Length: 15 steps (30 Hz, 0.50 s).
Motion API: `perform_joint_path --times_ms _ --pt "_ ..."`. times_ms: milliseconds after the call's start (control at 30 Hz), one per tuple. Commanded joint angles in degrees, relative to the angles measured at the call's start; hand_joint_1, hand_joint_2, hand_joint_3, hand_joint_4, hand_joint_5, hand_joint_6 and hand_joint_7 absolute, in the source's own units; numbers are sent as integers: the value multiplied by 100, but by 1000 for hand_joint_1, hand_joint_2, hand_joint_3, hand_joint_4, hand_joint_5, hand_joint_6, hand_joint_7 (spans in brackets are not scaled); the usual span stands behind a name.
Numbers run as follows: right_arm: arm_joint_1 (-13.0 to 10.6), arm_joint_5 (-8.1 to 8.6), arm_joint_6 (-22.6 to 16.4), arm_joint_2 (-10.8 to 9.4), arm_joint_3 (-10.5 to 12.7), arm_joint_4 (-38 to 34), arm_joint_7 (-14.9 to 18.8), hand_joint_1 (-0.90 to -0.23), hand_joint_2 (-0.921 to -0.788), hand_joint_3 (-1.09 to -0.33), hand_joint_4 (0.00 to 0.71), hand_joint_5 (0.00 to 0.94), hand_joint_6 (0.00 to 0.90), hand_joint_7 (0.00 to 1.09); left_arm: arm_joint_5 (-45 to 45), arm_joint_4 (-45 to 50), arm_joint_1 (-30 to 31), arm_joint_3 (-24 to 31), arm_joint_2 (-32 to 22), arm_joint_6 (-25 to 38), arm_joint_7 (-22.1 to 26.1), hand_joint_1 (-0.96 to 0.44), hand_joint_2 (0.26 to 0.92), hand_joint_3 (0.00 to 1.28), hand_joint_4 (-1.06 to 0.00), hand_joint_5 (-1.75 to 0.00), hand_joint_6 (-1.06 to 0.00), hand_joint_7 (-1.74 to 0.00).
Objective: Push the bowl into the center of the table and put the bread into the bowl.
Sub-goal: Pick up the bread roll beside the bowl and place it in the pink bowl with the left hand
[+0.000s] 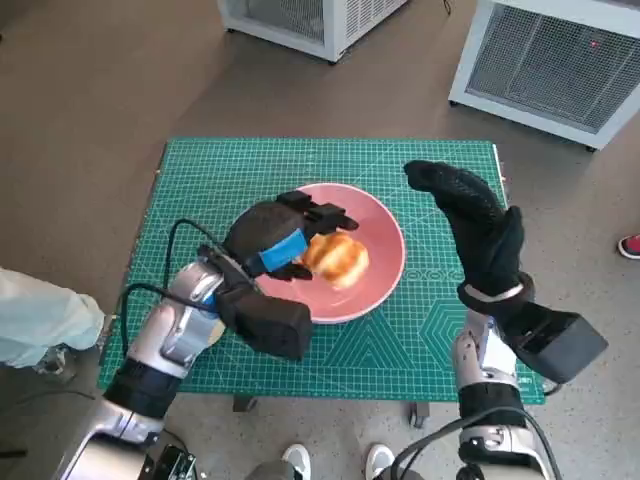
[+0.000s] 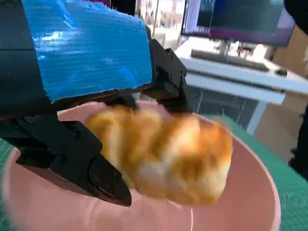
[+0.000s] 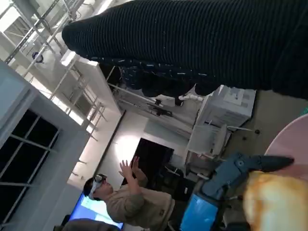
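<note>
The pink bowl (image 1: 362,208) sits near the middle of the green mat (image 1: 430,340). A golden bread roll (image 1: 337,259) is in the air just over it. My left hand (image 1: 280,240) reaches over the bowl from the left, its black fingers (image 2: 86,163) spread on either side of the bread (image 2: 168,154), which looks blurred against the bowl (image 2: 255,192). My right hand (image 1: 478,225) is lifted above the mat just right of the bowl, fingers apart, holding nothing. The right wrist view shows the glove (image 3: 202,43), the bread (image 3: 279,202) and the bowl's rim (image 3: 291,139).
White ventilated cabinets (image 1: 540,60) stand on the floor beyond the table. A red shoe (image 1: 630,245) shows at the right edge and white shoes (image 1: 300,460) at the near edge. A person (image 3: 134,202) with raised hands appears in the right wrist view.
</note>
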<state>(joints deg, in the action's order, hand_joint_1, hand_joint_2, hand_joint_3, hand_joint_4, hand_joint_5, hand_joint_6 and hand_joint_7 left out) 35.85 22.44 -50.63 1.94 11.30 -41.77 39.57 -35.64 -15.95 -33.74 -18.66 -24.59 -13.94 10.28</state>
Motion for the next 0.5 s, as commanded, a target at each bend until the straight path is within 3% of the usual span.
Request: perform_joint_path --times_ms 33,500 --pt "-143 -29 69 -36 -20 0 -89 -771 -921 -861 179 0 -1 585 213 411 190 215 -179 43 174 -288 737 3 -72 -7 -210 -9" --pt "-137 -39 161 -64 -90 -11 -109 -754 -921 -859 178 0 -1 580 1056 1777 1085 1187 -798 -20 593 -336 725 0 -117 -18 -265 -27"
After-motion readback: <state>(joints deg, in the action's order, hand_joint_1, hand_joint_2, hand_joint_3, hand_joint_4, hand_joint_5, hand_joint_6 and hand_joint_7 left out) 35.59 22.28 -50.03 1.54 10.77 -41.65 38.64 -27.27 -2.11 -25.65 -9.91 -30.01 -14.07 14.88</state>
